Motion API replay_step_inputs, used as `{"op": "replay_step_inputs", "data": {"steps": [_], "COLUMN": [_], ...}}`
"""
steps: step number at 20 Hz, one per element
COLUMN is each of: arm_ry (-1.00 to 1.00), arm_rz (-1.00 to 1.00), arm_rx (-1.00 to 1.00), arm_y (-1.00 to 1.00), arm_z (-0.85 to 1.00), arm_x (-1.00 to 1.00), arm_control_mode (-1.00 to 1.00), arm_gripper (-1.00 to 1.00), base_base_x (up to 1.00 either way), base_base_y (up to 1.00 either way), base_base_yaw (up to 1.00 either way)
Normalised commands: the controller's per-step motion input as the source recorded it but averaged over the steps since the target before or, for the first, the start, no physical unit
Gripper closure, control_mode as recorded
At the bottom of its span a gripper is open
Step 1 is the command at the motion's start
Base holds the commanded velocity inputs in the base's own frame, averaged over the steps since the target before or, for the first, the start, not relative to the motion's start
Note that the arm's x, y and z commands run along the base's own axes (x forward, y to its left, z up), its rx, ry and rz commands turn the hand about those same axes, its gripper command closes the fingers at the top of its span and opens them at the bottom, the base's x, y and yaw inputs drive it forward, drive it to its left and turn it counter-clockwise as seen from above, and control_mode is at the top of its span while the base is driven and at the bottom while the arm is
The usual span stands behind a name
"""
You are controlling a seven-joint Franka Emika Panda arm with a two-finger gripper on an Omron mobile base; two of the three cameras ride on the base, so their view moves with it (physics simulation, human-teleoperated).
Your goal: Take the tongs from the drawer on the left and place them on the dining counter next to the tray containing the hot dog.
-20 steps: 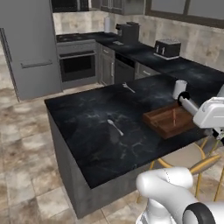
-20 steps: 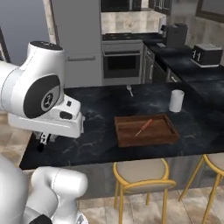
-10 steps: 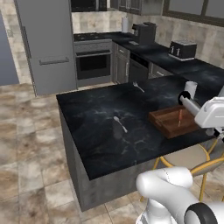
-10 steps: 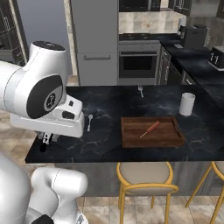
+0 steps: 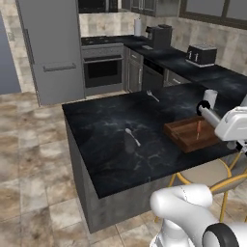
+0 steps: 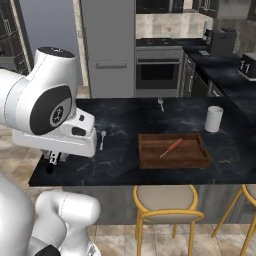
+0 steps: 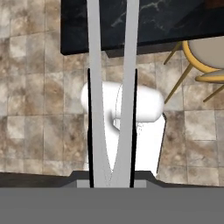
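You will find no text, label, brand, number or sign that can be read anywhere in these views. The round dark joint cap on the arm carries a small pale mark, but it is too blurred for you to make out as letters. The appliance fronts, the tabletop and the tray show you plain surfaces with no writing.
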Motion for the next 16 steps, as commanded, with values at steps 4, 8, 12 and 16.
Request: {"op": "replay_step_inputs", "data": {"steps": [4, 8, 12, 16], "arm_ry": [0.04, 0.3, 0.31, 0.12], "arm_rz": [0.0, 0.01, 0.08, 0.14], "arm_rx": [-0.02, -0.11, -0.12, 0.0], "arm_y": [0.07, 0.16, 0.02, -0.28], "arm_z": [0.04, 0.21, 0.12, -0.12], "arm_x": [0.1, 0.63, 0.56, 0.61], "arm_control_mode": [-1.0, -1.0, -1.0, -1.0], "arm_gripper": [1.0, 1.0, 1.0, 1.0], "base_base_x": [0.11, 0.0, 0.0, 0.0], "base_base_y": [0.11, 0.0, 0.0, 0.0], "base_base_yaw": [0.0, 0.0, 0.0, 0.0]}}
